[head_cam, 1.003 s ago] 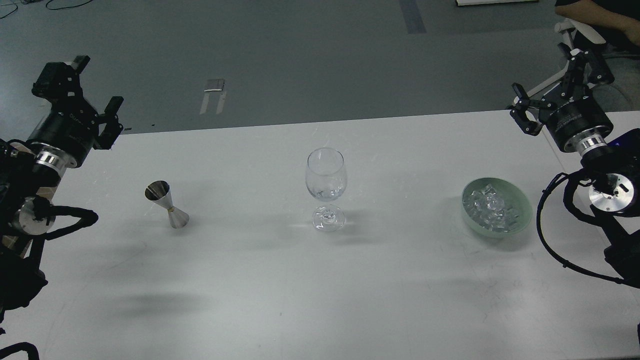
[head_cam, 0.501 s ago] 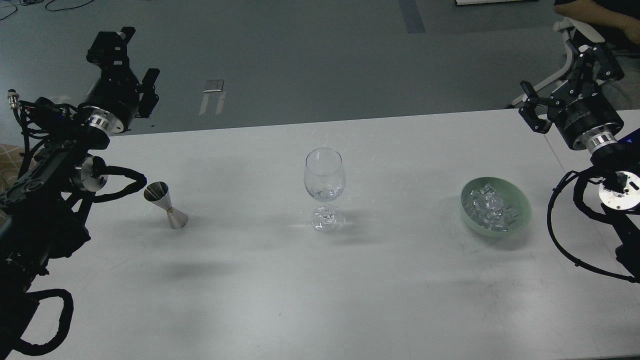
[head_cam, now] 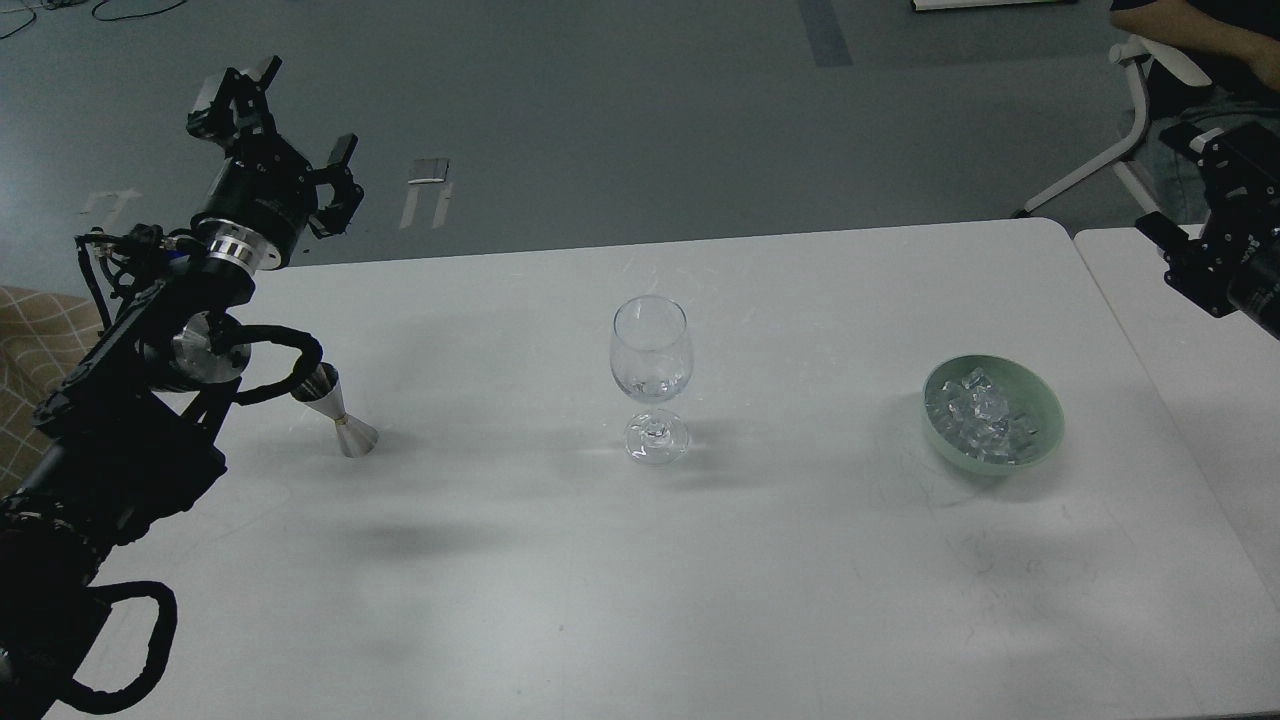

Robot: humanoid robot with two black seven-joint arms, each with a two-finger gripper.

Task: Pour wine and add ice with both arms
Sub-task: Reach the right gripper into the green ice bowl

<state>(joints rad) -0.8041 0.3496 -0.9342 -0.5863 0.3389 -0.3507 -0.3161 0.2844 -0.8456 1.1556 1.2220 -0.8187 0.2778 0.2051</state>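
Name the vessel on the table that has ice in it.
The green bowl on the right: it holds the ice. The wine glass and steel jigger don't.

Left arm: reached in from the lower left edge, angled up and away, cable loops hanging off its joints.
Left gripper (head_cam: pixel 280 125): raised at the arm's far end, pointed away, fingers spread apart, holding nothing.
Right arm: only its far end showed at the right edge.
Right gripper (head_cam: pixel 1200 200): partly cut off by the edge, dark; finger position unclear.
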